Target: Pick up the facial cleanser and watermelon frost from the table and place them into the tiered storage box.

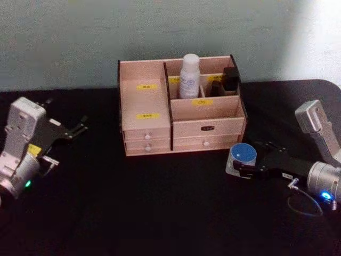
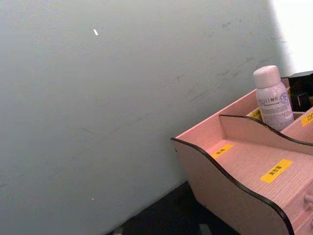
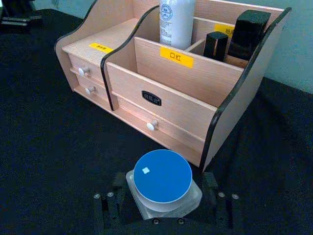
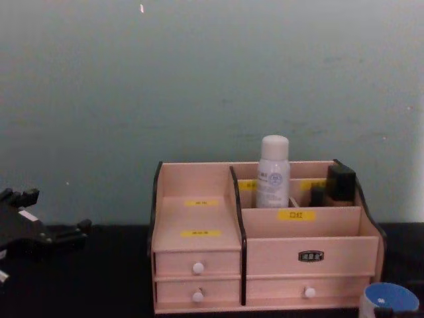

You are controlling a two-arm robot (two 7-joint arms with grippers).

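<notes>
One blue-lidded jar between open fingers of right end effector, by tiered storage box, left end effector open

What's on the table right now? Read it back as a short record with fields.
box: tiered storage box, centre back of the black table
in box: white bottle, upright in a rear compartment
on table: blue-lidded jar, by the box's front right corner
right gripper: at the jar
left gripper: far left, fingers open, holding nothing
</notes>
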